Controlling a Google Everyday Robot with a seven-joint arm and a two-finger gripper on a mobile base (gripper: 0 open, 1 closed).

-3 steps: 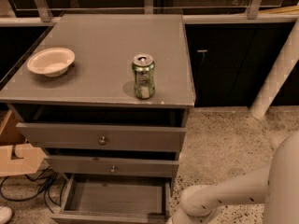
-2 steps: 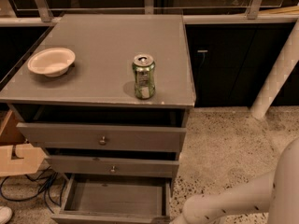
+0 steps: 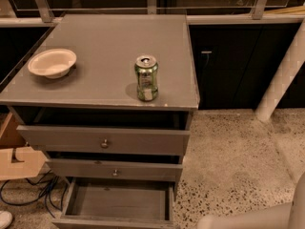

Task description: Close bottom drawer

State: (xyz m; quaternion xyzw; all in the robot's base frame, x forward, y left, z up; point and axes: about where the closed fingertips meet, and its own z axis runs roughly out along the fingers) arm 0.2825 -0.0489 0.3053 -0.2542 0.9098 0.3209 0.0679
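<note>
Grey bottom drawer (image 3: 119,202) pulled out past middle drawer (image 3: 114,171); arm (image 3: 252,217) lower right; end effector off-frame, grip cannot tell.

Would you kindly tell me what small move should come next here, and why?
Probably bring the tool, out of view past the arm at lower right, to the front of the bottom drawer: it stands pulled out, with nothing touching it.
</note>
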